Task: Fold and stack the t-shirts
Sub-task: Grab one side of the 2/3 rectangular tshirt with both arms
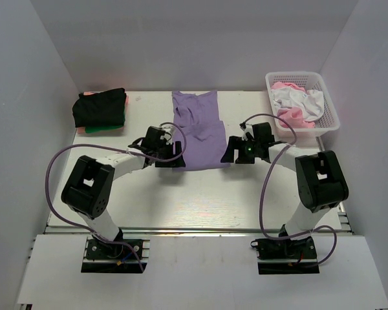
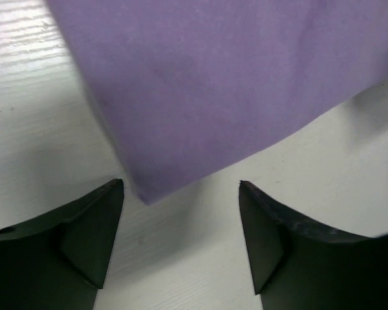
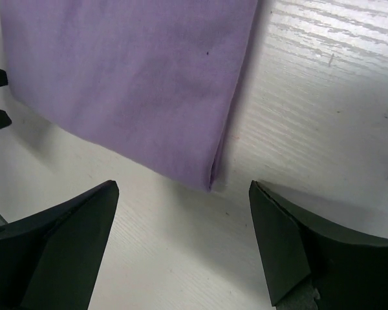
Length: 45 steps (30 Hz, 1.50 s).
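A lavender-purple t-shirt (image 1: 198, 129) lies folded into a narrow strip on the table's middle back. My left gripper (image 1: 176, 155) is open at its near left corner; the left wrist view shows that corner (image 2: 181, 129) just ahead of the jaws, untouched. My right gripper (image 1: 231, 152) is open at the near right corner, seen in the right wrist view (image 3: 149, 97) just ahead of the jaws. A folded stack with a black shirt (image 1: 101, 106) over green and pink ones lies at the back left.
A white lattice basket (image 1: 323, 126) at the back right holds pink and white cloth (image 1: 296, 103). White walls close in the table on three sides. The near table edge has a metal rail (image 1: 194, 229).
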Each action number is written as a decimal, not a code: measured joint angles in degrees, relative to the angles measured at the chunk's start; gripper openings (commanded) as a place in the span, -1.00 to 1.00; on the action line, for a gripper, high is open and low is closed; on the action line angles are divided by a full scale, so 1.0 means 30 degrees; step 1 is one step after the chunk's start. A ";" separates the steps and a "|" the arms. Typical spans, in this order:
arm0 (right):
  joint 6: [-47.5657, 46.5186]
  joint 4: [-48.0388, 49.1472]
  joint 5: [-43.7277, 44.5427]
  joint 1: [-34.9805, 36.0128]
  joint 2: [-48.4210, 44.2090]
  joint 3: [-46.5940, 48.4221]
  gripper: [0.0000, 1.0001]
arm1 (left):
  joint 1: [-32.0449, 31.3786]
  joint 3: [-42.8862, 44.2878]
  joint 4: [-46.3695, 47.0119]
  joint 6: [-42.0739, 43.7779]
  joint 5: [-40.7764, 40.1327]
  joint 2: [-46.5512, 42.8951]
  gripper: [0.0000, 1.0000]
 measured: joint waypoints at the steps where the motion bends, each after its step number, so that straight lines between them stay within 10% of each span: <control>1: 0.0146 0.0328 -0.0262 0.0000 0.0372 0.0022 0.74 | -0.0109 -0.0022 0.0000 0.0036 -0.0044 0.0058 0.47; 12: 0.1180 0.2302 -0.1202 0.0029 0.1756 0.0080 0.24 | -0.0750 -0.0546 0.0452 0.0393 -0.1450 0.0583 -0.01; 16: 0.1566 0.2565 -0.1428 0.0036 0.1894 -0.0051 0.03 | -0.0852 -0.0685 0.0765 0.0401 -0.1800 0.0692 -0.47; 19: 0.1763 0.2849 -0.1486 0.0036 0.1894 -0.0495 -0.43 | -0.0911 -0.0729 0.1042 0.0415 -0.1996 0.0838 -0.94; 22: 0.1989 0.2951 -0.1341 0.0051 0.1894 -0.0940 -1.00 | -0.1013 -0.0729 0.1166 0.0444 -0.1982 0.0867 -1.00; 32: 0.1967 0.0058 -0.1115 0.0474 -0.2404 -0.2812 -1.00 | -0.1202 -0.2550 -0.1100 -0.0131 0.0969 -0.3242 -1.00; 45: -0.0947 -1.2670 -0.3920 0.0597 -0.9573 0.0692 -1.00 | -0.1523 0.1275 -0.9581 0.0386 0.7774 -0.8036 -1.00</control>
